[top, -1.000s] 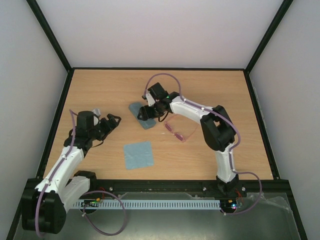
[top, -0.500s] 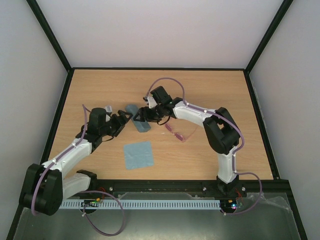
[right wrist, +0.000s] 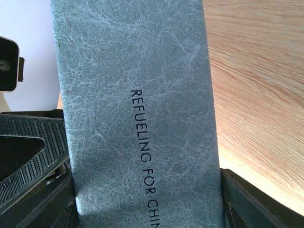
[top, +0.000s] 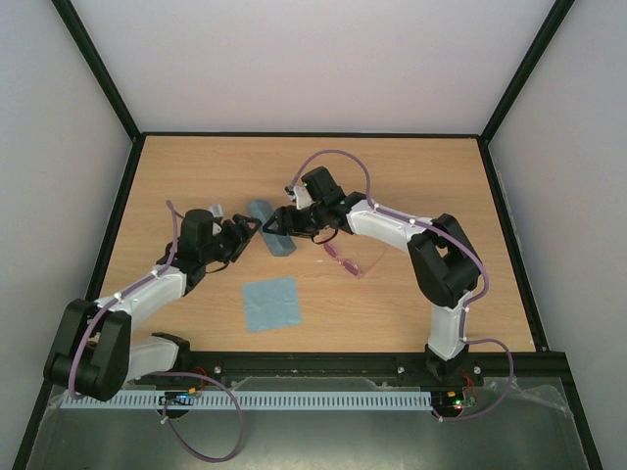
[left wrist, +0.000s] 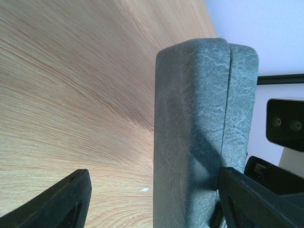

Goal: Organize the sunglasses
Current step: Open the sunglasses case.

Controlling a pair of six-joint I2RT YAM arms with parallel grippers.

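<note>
The sunglasses (top: 353, 259), pink and thin-framed, lie on the table just right of the middle, with no gripper on them. A blue-grey oblong case (top: 269, 227) is tilted up near the centre, and my right gripper (top: 281, 225) is shut on its sides. In the right wrist view the case (right wrist: 137, 118) fills the space between the fingers (right wrist: 237, 194). My left gripper (top: 250, 231) is open around the case's other end. In the left wrist view the case (left wrist: 204, 133) touches the right finger (left wrist: 247, 199) and wood shows between it and the left finger (left wrist: 66, 204).
A light blue square cloth (top: 271, 303) lies flat near the front of the table. Black frame rails (top: 313, 134) border the wooden table (top: 411, 186). The two arms meet over the table's middle.
My left arm has reached right, bringing its gripper up around the case's end, and its jaws have narrowed a little. My right gripper has turned the case slightly. The sunglasses have not moved.
</note>
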